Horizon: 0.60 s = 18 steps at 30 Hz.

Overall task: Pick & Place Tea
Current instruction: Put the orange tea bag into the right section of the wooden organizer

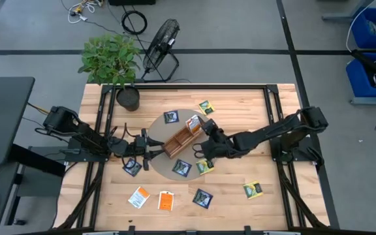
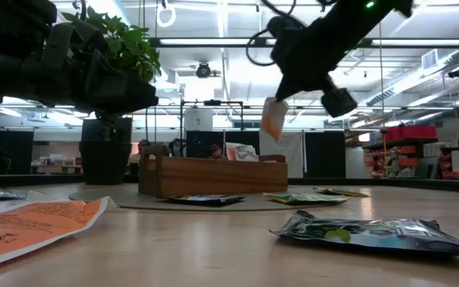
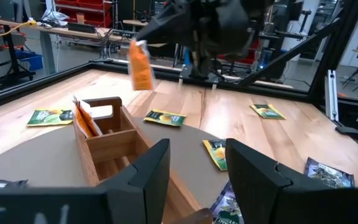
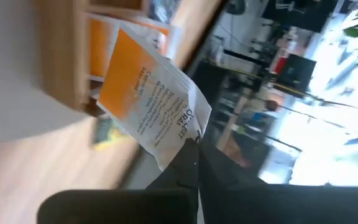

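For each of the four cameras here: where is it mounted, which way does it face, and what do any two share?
High: overhead, straight down; both arms, wooden tray.
Low: table height, level across; right pincer holding an orange packet above the tray.
Left wrist: looks past the open left pincer at the tray and right arm.
Right wrist: looks past its shut fingers at the packet.
Shared: low, left wrist and right wrist views all show that packet.

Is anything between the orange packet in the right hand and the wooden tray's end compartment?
Nothing visible. The right hand holds the orange packet in the air above the tray; only another orange packet already stands in that end compartment.
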Motion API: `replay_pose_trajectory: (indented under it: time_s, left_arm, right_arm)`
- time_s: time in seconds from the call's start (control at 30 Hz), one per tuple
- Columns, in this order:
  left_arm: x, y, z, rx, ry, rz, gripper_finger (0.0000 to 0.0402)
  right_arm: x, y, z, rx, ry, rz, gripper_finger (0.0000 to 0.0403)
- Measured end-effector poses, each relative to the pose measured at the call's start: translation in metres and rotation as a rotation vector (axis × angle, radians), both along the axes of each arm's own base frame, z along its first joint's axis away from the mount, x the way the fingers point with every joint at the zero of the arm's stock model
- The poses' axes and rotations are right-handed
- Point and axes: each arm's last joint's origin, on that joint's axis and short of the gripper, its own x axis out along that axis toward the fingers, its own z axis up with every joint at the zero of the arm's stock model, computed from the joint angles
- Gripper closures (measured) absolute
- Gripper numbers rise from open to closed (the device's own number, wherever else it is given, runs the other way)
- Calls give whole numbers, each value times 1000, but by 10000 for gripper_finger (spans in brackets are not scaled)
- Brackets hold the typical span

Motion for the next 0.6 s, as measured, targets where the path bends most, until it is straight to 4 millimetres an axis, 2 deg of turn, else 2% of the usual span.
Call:
replay_pose_trajectory:
  time_s: [0.23,0.4,0.6]
  left_arm:
    - [0,0,0,3,4,0,239]
    - [0,0,-1,4,7,0,239]
    - [0,0,-1,4,6,0,239]
  right_arm:
    - [13,-20,-18,-77,121,-11,403]
    - [23,-25,-32,-133,193,11,403]
    - [30,-26,-30,-166,186,42,403]
